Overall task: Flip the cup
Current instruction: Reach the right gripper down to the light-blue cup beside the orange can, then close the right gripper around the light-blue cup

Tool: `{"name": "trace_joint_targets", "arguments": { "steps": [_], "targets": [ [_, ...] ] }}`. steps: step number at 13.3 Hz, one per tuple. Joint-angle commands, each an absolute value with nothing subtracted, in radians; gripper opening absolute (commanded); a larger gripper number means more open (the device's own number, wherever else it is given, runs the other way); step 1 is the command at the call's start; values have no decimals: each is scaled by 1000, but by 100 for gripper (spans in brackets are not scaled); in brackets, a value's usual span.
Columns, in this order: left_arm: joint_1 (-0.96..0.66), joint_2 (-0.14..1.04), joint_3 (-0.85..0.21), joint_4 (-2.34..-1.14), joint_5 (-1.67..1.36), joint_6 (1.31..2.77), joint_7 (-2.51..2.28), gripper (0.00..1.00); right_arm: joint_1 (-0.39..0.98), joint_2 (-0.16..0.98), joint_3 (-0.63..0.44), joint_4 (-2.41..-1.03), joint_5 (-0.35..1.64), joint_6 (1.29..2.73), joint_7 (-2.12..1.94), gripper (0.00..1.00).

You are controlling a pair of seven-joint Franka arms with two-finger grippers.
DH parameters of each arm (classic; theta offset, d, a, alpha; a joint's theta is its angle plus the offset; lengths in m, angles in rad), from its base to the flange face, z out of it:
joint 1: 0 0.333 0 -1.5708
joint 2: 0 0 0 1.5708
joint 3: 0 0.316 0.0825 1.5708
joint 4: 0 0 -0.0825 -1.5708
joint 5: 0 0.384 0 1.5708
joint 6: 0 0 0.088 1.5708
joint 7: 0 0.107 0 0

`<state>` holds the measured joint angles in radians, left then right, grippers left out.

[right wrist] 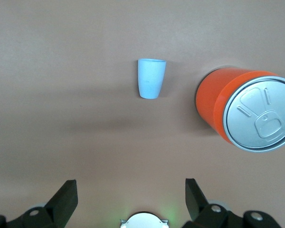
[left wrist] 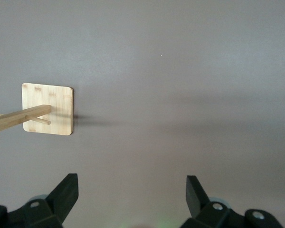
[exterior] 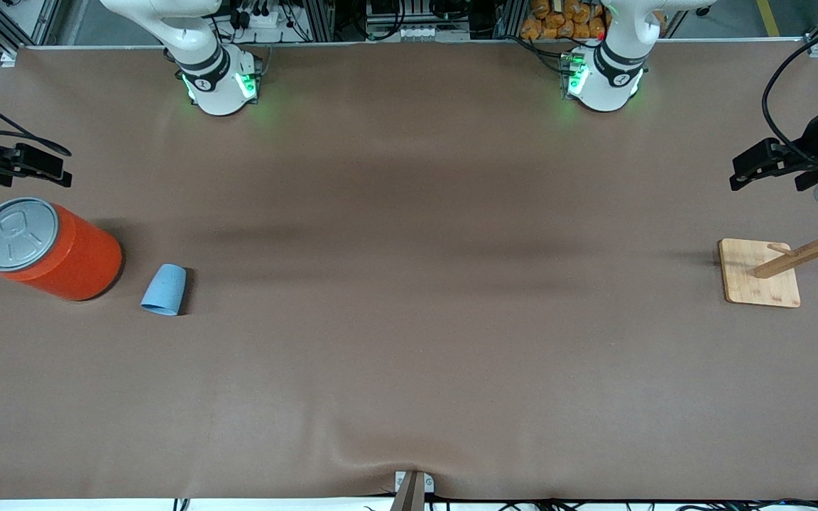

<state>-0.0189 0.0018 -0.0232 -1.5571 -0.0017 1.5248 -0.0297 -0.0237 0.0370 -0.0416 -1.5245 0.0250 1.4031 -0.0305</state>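
The cup (exterior: 165,289) lies tipped on the surface (exterior: 409,341) beside the can (exterior: 47,248), toward the right arm's end. The right tool (exterior: 25,165), fingers apart, hangs nearby (best placed to reach). The left tool (exterior: 771,165), also spread, waits near the rack (exterior: 760,273).

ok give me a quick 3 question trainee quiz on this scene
1. True or false: the cup stands inside the orange can.
2. Which claw is up over the can's end of the table? A) left claw B) right claw
3. Fill in: the wooden rack stands at the ____ arm's end of the table.

Key: 1 false, it sits on the table beside the can. 2 B. 3 left.
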Motion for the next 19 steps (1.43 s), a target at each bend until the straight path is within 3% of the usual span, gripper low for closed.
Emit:
{"name": "trace_joint_targets", "arguments": {
  "steps": [1,7,11,19],
  "targets": [
    [-14,6,-23,-1540,-15,1506,-26,100,-18,34,-38,-1509,2,1387,-11,100],
    [-14,14,-21,-1537,-15,1506,-28,100,-32,41,-48,-1523,2,1374,-8,100],
    [-12,15,-21,-1540,-17,1505,-35,100,-28,70,-46,-1653,2,1549,-9,100],
    [-14,17,-21,-1537,-15,1502,-14,100,6,366,-41,-1687,17,1797,-20,100]
  ]
}}
